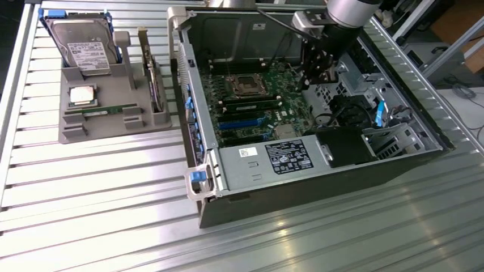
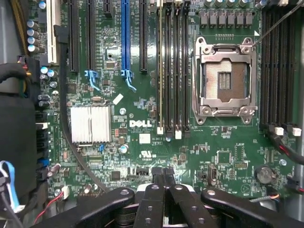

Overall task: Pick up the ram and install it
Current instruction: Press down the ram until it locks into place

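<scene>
**Desk:** Exterior view first. Where was the ram?

**Photographer:** The ram [image 1: 102,111] sat in the grey parts tray [image 1: 76,133], well apart from the open computer case [image 1: 302,187], on the exterior view's left. It lay just below the processor [image 1: 81,95] and the hard drive [image 1: 83,48]. Its long axis ran across the tray, roughly from that view's left to its right. It seemed to stand on edge in a groove, though that was hard to confirm.

**Desk:** And the arm?

**Photographer:** The gripper [image 1: 328,78] hung inside the case, over the board's far side.

**Desk:** Wrist view?

**Photographer:** The gripper [image 2: 163,175] was clenched on nothing, fingers pressed together. It hovered above the Dell motherboard [image 2: 142,109], near the empty CPU socket [image 2: 224,78] and the memory slots [image 2: 171,71] beside it.

**Desk:** Which step was that?

**Photographer:** By my reading, the pick-up had not yet been done. A grasp would call for parted fingers over the tray, set across the stick's narrow thickness.
</scene>
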Action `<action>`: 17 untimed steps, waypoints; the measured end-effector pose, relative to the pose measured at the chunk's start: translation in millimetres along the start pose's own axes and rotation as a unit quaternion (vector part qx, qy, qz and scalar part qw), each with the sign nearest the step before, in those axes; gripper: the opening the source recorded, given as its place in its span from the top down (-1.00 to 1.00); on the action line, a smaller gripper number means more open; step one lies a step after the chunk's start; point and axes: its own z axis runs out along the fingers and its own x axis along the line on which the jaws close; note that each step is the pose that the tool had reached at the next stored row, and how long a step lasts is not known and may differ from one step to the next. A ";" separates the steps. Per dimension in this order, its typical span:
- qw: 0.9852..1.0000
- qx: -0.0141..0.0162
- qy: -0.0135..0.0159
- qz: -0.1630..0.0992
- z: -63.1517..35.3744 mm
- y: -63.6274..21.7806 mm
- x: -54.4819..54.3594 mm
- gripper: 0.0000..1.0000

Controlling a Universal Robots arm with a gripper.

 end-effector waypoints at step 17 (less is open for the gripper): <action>1.000 0.000 0.000 0.012 -22.3 -0.8 -0.5 0.80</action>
